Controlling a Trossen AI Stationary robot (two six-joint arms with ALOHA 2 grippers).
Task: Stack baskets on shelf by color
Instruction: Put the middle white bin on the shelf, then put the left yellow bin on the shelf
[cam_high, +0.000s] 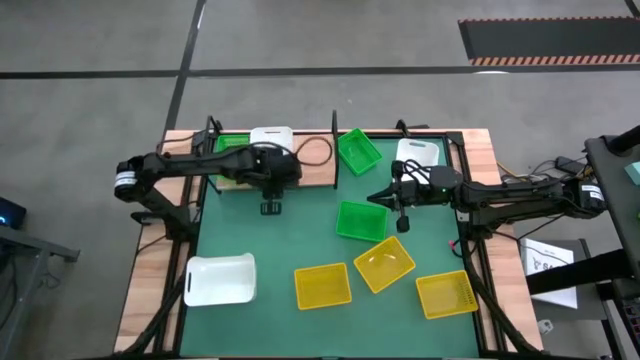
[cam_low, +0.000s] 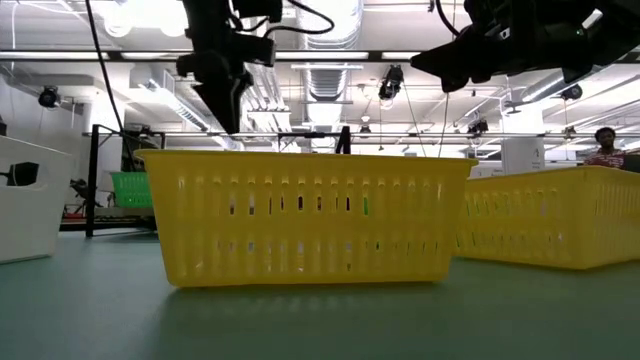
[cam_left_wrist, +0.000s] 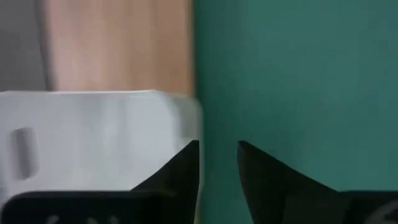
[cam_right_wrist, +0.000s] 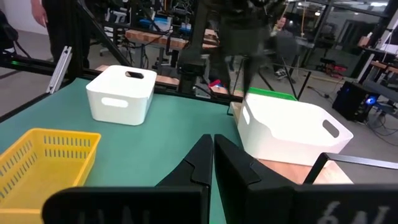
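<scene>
On the shelf (cam_high: 312, 176) at far left sit 1 green basket (cam_high: 230, 143) and 1 white basket (cam_high: 271, 139); the left gripper (cam_high: 272, 207) hangs just beside them, fingers slightly spread, holding nothing. Across the surface (cam_high: 300, 235) lie 7 more perforated baskets, unsorted. At right, the right gripper (cam_high: 404, 221) is pressed together, empty.

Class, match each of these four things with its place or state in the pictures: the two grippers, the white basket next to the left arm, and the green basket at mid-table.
Things:
1. left gripper
2. right gripper
3. white basket next to the left arm
4. green basket at mid-table

Places or states:
A. fingers shut, holding nothing
B. on the wooden shelf
C. lying loose on the green mat
D. fingers apart, holding nothing

Pairs: 1-D, 2-A, 3-B, 4-C
</scene>
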